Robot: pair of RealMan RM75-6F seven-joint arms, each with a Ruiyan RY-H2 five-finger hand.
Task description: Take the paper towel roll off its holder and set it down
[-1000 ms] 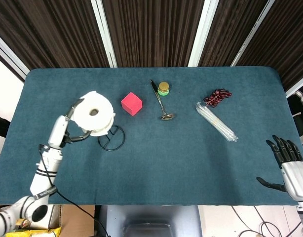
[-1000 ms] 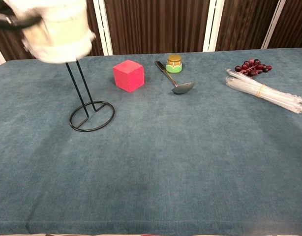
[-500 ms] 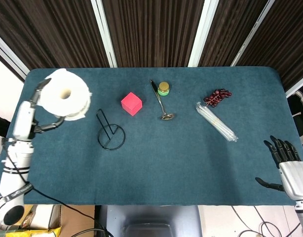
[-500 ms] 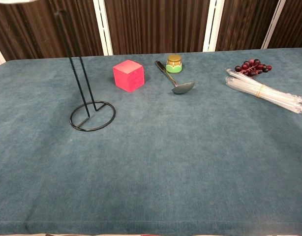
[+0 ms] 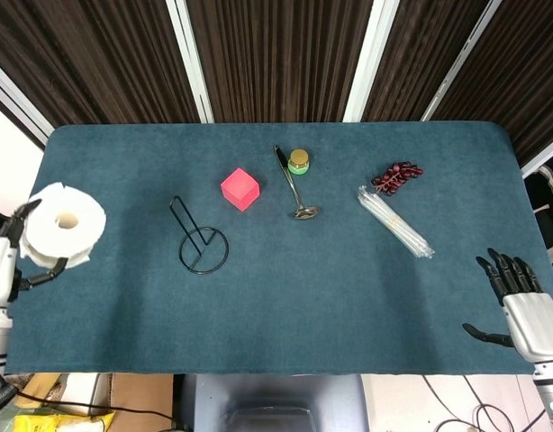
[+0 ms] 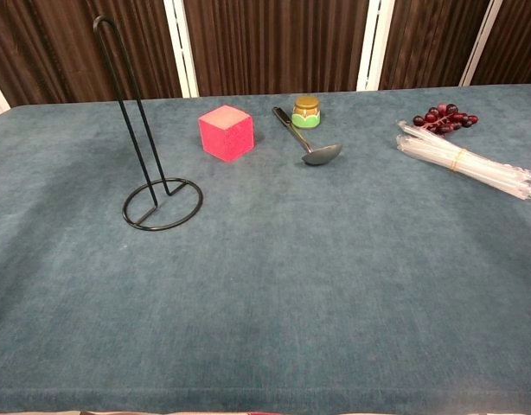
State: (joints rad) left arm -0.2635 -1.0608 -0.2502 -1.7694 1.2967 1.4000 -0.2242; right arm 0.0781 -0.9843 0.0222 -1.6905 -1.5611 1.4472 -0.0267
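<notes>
At the near left edge of the head view we see our left robot hand point(image 5: 8, 263) gripping the paper towel roll point(image 5: 64, 225), its fingers wrapped around the roll's sides; the roll is off its holder and sits over the left border of the bench point(image 5: 285, 324), its hollow core facing up toward the camera. The roll is held above the cloth. At the near right corner our right robot hand point(image 5: 520, 306) hangs over the bench with fingers spread and nothing in them. Neither robot hand shows in the chest view. Going outward from the left robot hand, toward the middle of the bench, we meet the black wire holder point(image 5: 201, 243), standing upright on its ring base with its tall loop bare, well apart from the roll. Beyond it and a little farther from the left robot hand lies the pink cube point(image 5: 240, 189). Farther still a ladle point(image 5: 296, 191) lies with its bowl toward us, and a small jar with a gold lid point(image 5: 299, 161) stands just beside its handle. Out from the right robot hand a bundle of clear straws point(image 5: 395, 221) lies aslant, with a bunch of dark grapes point(image 5: 396, 176) near its far end.
</notes>
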